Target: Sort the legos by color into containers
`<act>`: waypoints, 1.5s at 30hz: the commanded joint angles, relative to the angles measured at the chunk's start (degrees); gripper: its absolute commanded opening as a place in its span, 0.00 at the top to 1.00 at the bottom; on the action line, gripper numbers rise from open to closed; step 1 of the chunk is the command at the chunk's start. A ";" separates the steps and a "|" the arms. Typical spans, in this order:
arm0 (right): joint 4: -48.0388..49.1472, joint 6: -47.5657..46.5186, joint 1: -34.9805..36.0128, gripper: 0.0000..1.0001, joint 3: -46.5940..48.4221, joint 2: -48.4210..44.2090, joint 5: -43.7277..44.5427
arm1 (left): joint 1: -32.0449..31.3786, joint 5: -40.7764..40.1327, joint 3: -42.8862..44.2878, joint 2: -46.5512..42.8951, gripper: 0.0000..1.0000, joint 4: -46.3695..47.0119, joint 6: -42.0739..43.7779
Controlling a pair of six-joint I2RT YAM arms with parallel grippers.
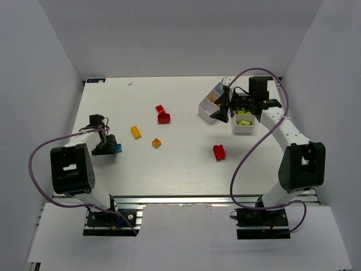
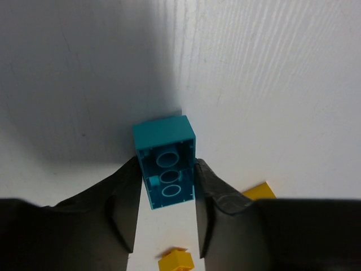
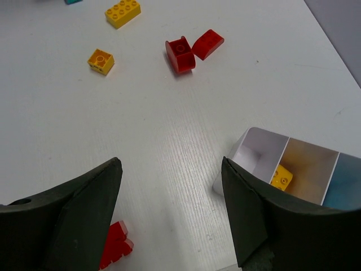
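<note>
Pinching a cyan brick [image 2: 162, 135] at the far left of the table [image 1: 186, 169], the left gripper [image 2: 167, 169] has its two fingers closed in against the brick's long sides. The brick sits at table level, tipped so its hollow underside faces the wrist camera. The hold looks risky. Only the fingertips meet smooth plastic, and only on the nearer part of the brick, so it may twist or pop free on lifting. The containers are well apart from it, across the whole table, so a weak hold would have a long carry in which to fail. Toward the middle, loose pieces lie unsorted: a long yellow brick [image 1: 136, 132], a small orange brick [image 1: 156, 143], two red bricks [image 1: 163, 116] touching each other, and another red brick [image 1: 219, 152] nearer the arms. At the right, the right gripper [image 3: 170, 164] hovers wide open and empty just beside the containers, close enough that a careless move might nudge one. The angled tray [image 3: 256, 152] shows one bare white compartment, one holding a small yellow brick [image 3: 281, 177], and a blue-tinted one whose contents are hidden. Just to the right of it, the second tray [image 1: 243, 129] holds lime bricks [image 1: 243, 121].
</note>
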 commanded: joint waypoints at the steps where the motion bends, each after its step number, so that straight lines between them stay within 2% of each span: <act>1: 1.58 1.48 -0.11 0.24 -0.02 -1.83 -2.35 | 0.41 1.66 -0.91 -1.48 0.57 2.79 1.04; 3: 2.54 4.28 -0.19 0.25 0.25 -1.48 -3.41 | 0.41 2.54 -0.65 -2.97 0.69 3.93 3.23; 5: 3.68 12.44 0.16 0.27 1.13 -0.43 -5.33 | 0.24 5.77 -0.04 -5.78 0.78 6.56 8.33; 6: 4.91 15.69 0.51 0.28 1.39 0.01 -5.87 | -0.03 7.01 0.06 -6.75 0.86 7.71 10.43; 10: 8.77 33.52 6.28 0.30 0.61 1.94 -5.00 | -4.41 17.38 -1.43 -13.06 0.91 15.86 16.60; 11: 9.92 41.14 7.53 0.30 -0.01 2.38 -4.12 | -5.38 21.05 -3.35 -14.22 0.92 18.15 16.52; 14: 14.23 52.76 14.03 0.26 -1.60 2.82 2.45 | -11.26 23.55 -5.47 -17.56 0.94 24.14 13.98; 17: 13.63 56.76 20.71 0.24 0.85 4.14 13.96 | -16.80 23.38 -6.88 -18.27 0.94 27.75 9.93; 21: 12.13 59.84 25.63 0.23 5.69 8.09 21.54 | -22.08 21.88 -6.97 -17.48 0.94 30.65 6.67; 25: 10.28 60.46 26.70 0.24 9.04 12.75 23.22 | -25.33 21.18 -7.33 -16.78 0.94 33.73 3.25; 36: 12.13 60.46 29.42 0.29 10.00 14.16 25.85 | -27.54 21.00 -8.82 -16.51 0.94 36.37 1.31; 39: 12.30 60.90 29.86 0.34 10.36 14.78 25.86 | -27.63 21.09 -8.91 -16.25 0.94 36.28 1.31; 43: 12.92 61.78 29.86 0.52 10.01 15.48 25.16 | -27.71 20.91 -9.43 -16.69 0.93 37.07 0.61; 45: 13.09 61.78 29.86 0.60 9.48 15.39 24.54 | -27.71 20.91 -9.35 -16.78 0.88 37.16 0.52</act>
